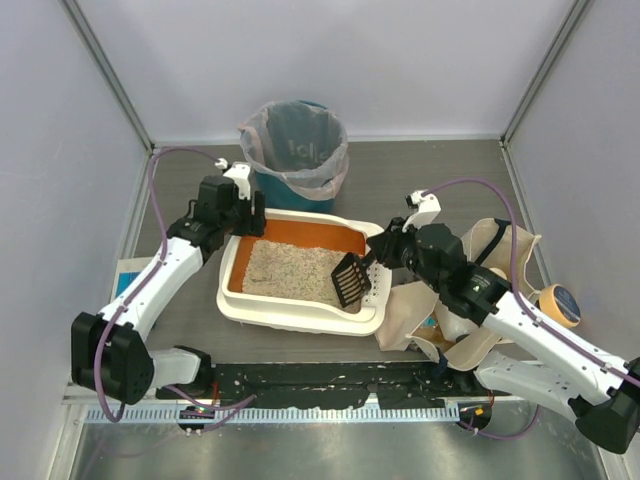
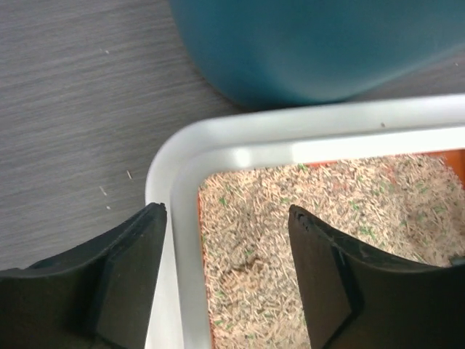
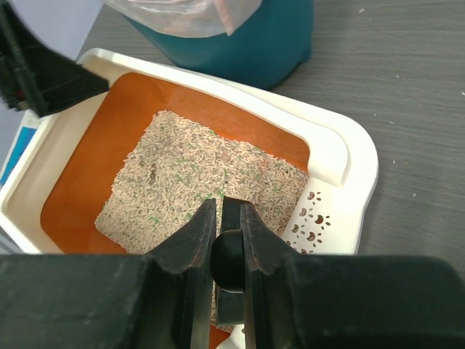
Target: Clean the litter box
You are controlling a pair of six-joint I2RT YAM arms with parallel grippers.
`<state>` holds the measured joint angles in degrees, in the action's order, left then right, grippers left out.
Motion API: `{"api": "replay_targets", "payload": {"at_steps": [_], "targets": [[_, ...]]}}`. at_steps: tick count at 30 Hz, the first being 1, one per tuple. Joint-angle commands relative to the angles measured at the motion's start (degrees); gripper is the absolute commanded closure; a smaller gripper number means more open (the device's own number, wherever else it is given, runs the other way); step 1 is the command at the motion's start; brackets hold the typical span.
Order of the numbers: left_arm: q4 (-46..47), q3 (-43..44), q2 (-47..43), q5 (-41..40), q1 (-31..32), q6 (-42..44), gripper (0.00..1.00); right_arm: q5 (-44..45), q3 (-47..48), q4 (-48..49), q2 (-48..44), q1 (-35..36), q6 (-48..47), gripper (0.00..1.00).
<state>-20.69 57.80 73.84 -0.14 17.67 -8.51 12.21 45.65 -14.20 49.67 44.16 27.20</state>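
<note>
Grips scoop (image 1: 350,280) in right gripper (image 3: 227,211) over litter box (image 1: 300,312); straddles its corner rim with open left gripper (image 2: 227,212); apparently early, sifting yet to do.

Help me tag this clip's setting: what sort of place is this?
Probably a lab test cell, not a home: plain grey panel walls enclose the table, and a litter box sits beside a lined teal bin.

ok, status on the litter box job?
Left gripper open, straddling the litter box corner rim. Right gripper shut on scoop, head over the box. Teal bin close behind, not blocking the scoop.
</note>
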Motion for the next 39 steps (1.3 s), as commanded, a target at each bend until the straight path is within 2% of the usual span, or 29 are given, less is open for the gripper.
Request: {"api": "replay_targets", "payload": {"at_steps": [1,4,8,14,19,27,31,34,39], "targets": [[-1.9,-1.89,-7.03,-2.58,0.61,-3.69,0.21,8.25,2.34,-2.67,1.92,0.22,2.59,0.99],[-3.56,-4.18,-12.66,-3.2,0.52,-7.65,0.16,10.02,3.39,-5.04,4.11,0.31,3.3,0.99],[-6.82,-7.61,-18.99,-3.29,0.61,-11.43,0.17,10.03,4.71,-6.1,7.8,0.49,3.3,0.99],[-12.62,-9.81,-21.29,-2.67,0.52,-11.79,0.29,13.63,10.24,-9.7,12.81,3.82,1.1,0.99],[-12.62,-11.57,-21.02,-1.97,0.52,-10.56,0.42,17.67,14.11,-9.36,15.54,8.74,-1.35,0.99],[-12.45,-12.27,-21.99,-1.44,0.61,-9.77,0.56,15.83,22.11,-8.39,20.46,9.98,-16.1,0.99],[-12.36,-12.45,-22.16,-1.26,0.61,-9.5,0.63,11.97,25.8,-7.69,23.27,10.42,-23.04,0.99],[-12.27,-12.36,-21.99,-1.35,0.61,-9.24,0.66,8.19,25.46,-5.94,25.73,10.42,-29.98,0.99],[-12.45,-12.27,-21.9,-1.26,0.61,-8.89,0.68,7.65,21.33,0.57,27.49,10.24,-34.14,0.99]]}}
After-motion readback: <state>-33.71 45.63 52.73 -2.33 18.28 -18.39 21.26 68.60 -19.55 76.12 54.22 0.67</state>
